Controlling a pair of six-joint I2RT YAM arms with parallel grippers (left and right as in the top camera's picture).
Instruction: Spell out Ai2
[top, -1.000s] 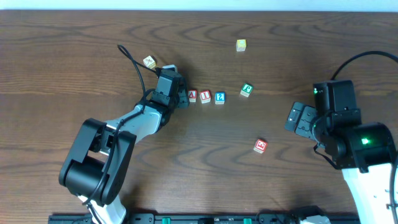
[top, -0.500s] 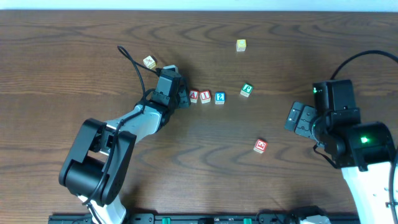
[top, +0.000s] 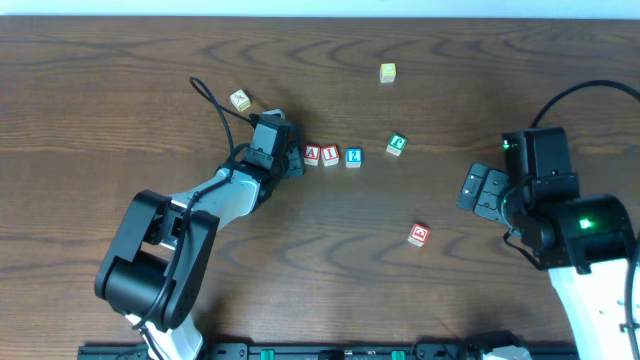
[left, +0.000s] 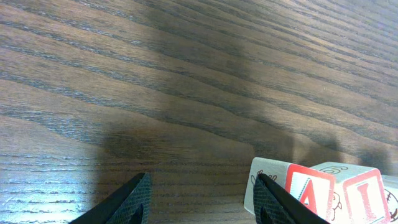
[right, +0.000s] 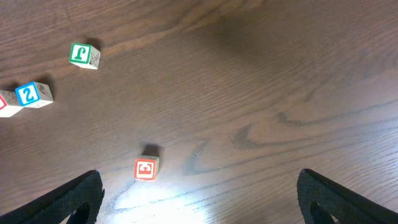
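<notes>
Three letter blocks stand in a row at the table's middle: a red A block (top: 311, 154), a red I block (top: 330, 155) and a blue 2 block (top: 353, 156). My left gripper (top: 293, 160) is open and empty just left of the A block. In the left wrist view the A block (left: 298, 190) sits against the right finger of the left gripper (left: 202, 202), with the I block (left: 367, 193) beside it. My right gripper (top: 478, 190) is open and empty at the right. The right wrist view shows the right gripper (right: 199, 196) and the 2 block (right: 29, 94).
A green J block (top: 397, 144) lies right of the row, also in the right wrist view (right: 81, 54). A red block (top: 418, 235) lies nearer the front (right: 145, 168). A yellow block (top: 388, 72) and a cream block (top: 240, 99) sit toward the back.
My left gripper has barely moved. The A block has shifted slightly right, toward the I block; the other blocks and the right arm have not moved.
</notes>
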